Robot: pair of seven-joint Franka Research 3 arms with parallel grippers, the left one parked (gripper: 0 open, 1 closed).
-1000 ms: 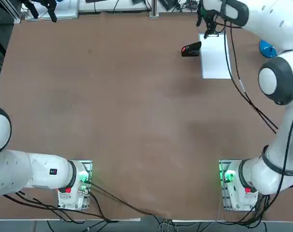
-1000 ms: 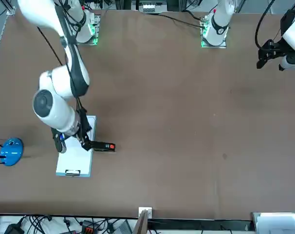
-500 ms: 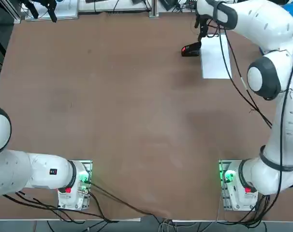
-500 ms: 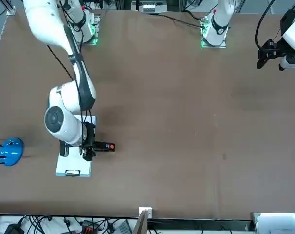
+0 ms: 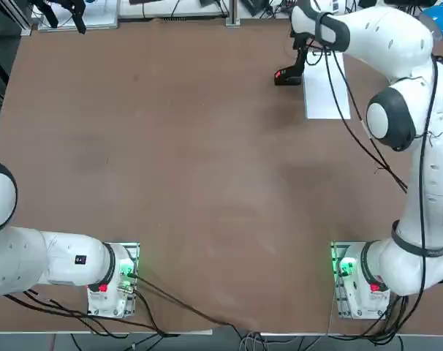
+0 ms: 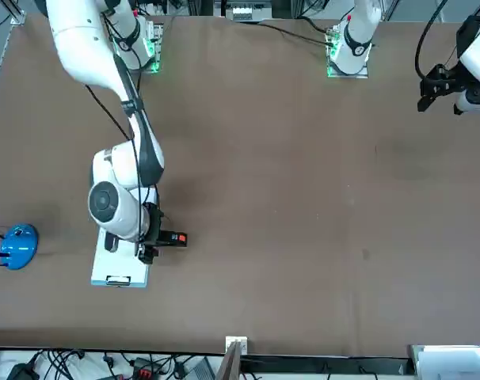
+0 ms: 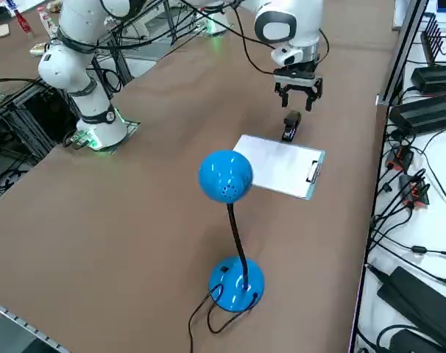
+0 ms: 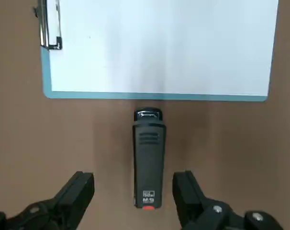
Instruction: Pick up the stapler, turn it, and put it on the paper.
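Your landmark is the paper [image 7: 278, 165], a white rectangular sheet that lies flat on a board with a light blue edge [image 8: 159, 96]. The board rests on the brown table [image 7: 157, 220]. A dark metal clip [image 7: 314, 172] sits at the paper's short edge farthest from the robot's bases.

Your stapler [image 8: 149, 163] is on the table beside the paper, off its long edge toward the robot's left. It is black and slim, and it lies crosswise to that edge, roughly midway along it. Its plain dark end sits just beside the board's edge, with a narrow strip of table between them. The end with the red spot [image 8: 148, 207] points away from the paper.

Your right gripper [image 7: 296, 105] hovers above the table on the stapler's side of the paper, pointing down. Its two black fingers [image 8: 80, 189] are spread wide and hold nothing. Seen from your wrist camera, the stapler's red end shows between them, one finger to each side, with a gap on both sides.

Across the paper from the stapler, off the other long edge, a bright blue lamp [image 7: 238, 283] stands on its round base, with its bent black neck rising to a rounded blue head.
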